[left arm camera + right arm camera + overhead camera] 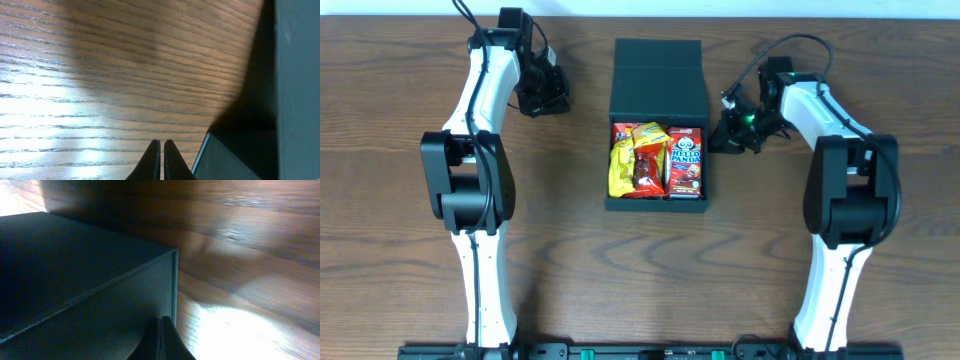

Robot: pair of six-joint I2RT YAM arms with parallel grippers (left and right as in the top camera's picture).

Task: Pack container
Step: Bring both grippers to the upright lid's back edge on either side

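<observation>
The dark teal-black container [658, 80] sits at the table's middle, its flap lid open toward the back. Inside lie a yellow packet [620, 162], a red-and-yellow packet [647, 158] and a red Hello Panda box [686, 162]. My left gripper [552, 98] is shut and empty, left of the lid; its wrist view shows the closed fingertips [161, 150] over bare wood beside the container's wall [295, 75]. My right gripper [723, 135] is shut and empty, close against the container's right wall; its fingertips [161, 330] are at the wall's corner [100, 315].
The wooden table [410, 250] surrounds the container. The arm bases [650, 350] line the front edge.
</observation>
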